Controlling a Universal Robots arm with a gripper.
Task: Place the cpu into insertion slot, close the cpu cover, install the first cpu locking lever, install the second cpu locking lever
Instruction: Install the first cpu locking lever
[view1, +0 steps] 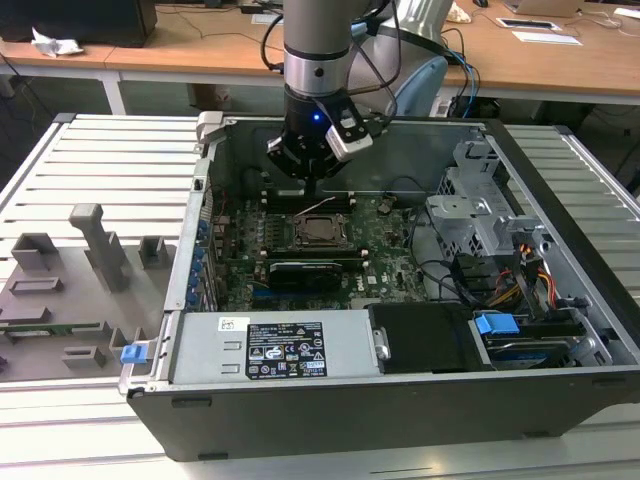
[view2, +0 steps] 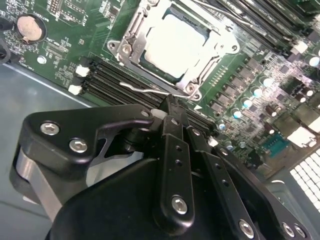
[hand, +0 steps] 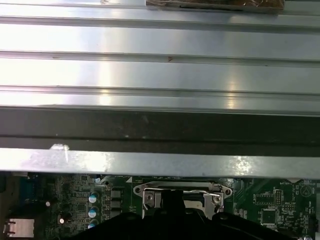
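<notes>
The locking lever (view2: 142, 89) is a thin wire rod lying along one socket edge. The gripper (view2: 169, 102) has its fingers drawn together with nothing visibly clamped, tip just beside the lever. The cpu (view2: 175, 40), square and pale silvery, lies flat, face up, in the insertion slot (view2: 148, 64) under the closed cpu cover (view2: 127, 42).

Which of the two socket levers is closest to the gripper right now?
The lever running between the cpu cover and the black memory slots; one end lies right by the gripper. The other lever runs along the cover's far side.
</notes>
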